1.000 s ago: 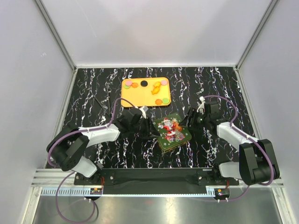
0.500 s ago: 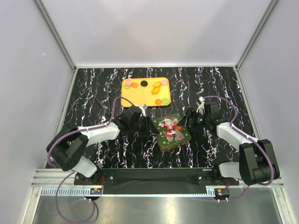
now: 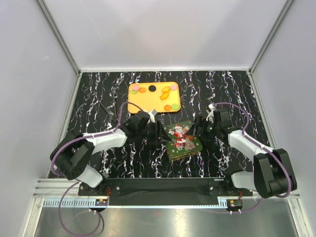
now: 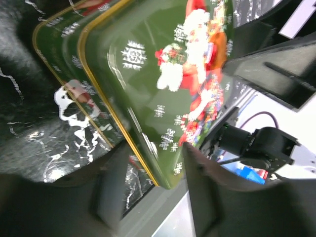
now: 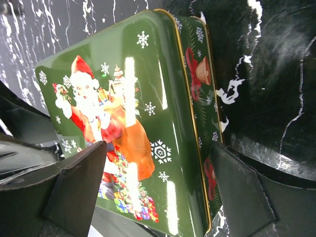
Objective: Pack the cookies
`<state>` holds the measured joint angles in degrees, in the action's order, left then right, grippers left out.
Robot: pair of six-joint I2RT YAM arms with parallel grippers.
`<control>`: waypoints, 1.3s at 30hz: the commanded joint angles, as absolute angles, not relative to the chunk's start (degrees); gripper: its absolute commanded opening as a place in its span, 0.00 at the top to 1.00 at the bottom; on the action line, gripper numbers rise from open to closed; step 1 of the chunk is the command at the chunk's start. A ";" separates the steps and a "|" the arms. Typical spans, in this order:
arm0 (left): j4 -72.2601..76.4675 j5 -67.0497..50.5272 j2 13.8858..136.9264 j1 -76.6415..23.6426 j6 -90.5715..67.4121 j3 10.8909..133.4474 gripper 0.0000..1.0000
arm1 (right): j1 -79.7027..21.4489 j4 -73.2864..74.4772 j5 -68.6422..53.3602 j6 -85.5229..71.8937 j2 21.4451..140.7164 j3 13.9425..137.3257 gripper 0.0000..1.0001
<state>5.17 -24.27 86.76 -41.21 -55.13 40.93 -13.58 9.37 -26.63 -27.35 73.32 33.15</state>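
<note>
cookies (image 3: 152, 88) on tray (image 3: 143, 103) | left jaws released, straddling tin (image 3: 183, 140) corner | right jaws released astride tin

A green tin (image 3: 183, 140) printed with a Santa is seen on the black marbled table (image 3: 227, 86). Beyond the tin an orange tray (image 3: 148, 101) is set, close to it, and the cookies (image 3: 168, 106) are scattered on it: mostly orange, one black, some pink and green. The left gripper (image 3: 160, 134) is placed at the tin's left side, the right gripper (image 3: 198, 129) at its right side.
</note>
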 commanded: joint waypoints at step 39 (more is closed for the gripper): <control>7.12 -23.91 87.28 -40.34 -51.86 42.28 0.63 | -17.49 19.16 -20.21 -26.98 67.67 39.81 0.17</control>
<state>6.42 -24.99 87.53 -40.34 -53.49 40.93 -16.64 19.62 -19.84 -27.03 68.71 37.12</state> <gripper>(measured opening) 0.373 0.837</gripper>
